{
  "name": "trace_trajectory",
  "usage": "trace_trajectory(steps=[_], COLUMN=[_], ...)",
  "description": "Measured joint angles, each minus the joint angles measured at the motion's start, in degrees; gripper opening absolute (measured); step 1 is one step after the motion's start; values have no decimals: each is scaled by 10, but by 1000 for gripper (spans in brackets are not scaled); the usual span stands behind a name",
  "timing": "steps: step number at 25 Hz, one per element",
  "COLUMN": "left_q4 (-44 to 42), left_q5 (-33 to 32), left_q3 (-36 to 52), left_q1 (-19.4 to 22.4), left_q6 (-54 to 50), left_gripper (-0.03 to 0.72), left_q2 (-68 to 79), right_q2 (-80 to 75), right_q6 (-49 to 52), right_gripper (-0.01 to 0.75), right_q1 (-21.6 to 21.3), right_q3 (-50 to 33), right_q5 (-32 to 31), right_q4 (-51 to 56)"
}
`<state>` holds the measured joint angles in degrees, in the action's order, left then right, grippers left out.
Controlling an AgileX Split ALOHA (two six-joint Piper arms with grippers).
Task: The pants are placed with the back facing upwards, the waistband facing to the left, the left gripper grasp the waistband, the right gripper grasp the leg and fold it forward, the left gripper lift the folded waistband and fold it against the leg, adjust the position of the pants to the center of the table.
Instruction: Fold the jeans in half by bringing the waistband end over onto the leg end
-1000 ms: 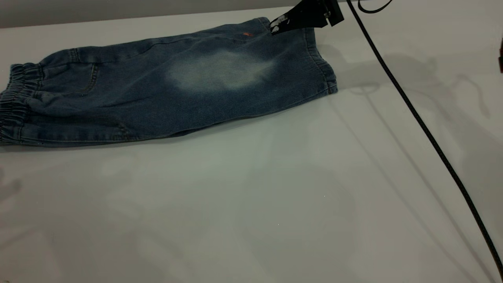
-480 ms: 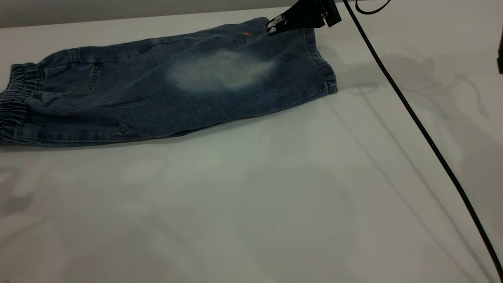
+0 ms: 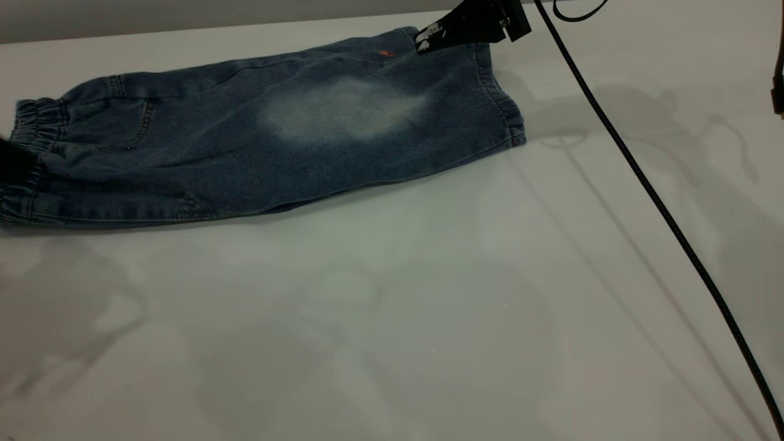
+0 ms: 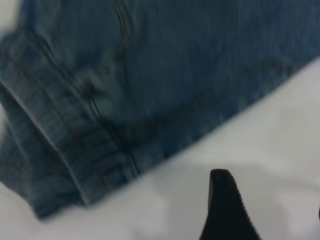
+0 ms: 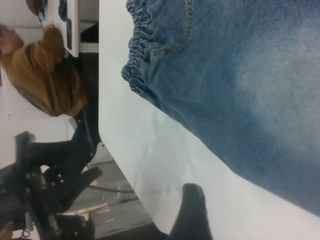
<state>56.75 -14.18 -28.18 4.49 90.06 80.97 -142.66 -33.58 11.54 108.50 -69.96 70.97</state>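
honestly, your left gripper point(image 3: 13, 160) sat over the waistband point(image 3: 24, 184), couldn't tell its grip, so it might've snagged only one layer of the pants point(image 3: 257, 135).

Right gripper point(image 3: 429, 38): matte black, angular, wedge-shaped jaw plates; fingertips marked with irregular white scuffs. A small metal fastener is visible on the black mount behind the jaws. A thick black cable point(image 3: 643, 177) with a ribbed or braided sheath leads away from it, and a thinner black loop of cable shows beside the mount.

Left gripper point(image 4: 227, 210): one plain matte black finger visible, rounded at the tip, widening toward its base, no markings seen.
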Motion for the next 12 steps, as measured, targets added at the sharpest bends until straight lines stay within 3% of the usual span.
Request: trace_trajectory(steps=[6,12], left_q4=[-52,-2], left_q5=[68,94], left_q3=[1,1], left_q1=[-81,-91], left_q6=[0,-1], left_gripper=[401,387], left_q2=[-93,-162], right_q2=[0,0], right_q6=[0,1], right_gripper=[509,509], right_q1=[0,0], right_q3=[0,0], right_q5=[0,0], right_q4=[1,1])
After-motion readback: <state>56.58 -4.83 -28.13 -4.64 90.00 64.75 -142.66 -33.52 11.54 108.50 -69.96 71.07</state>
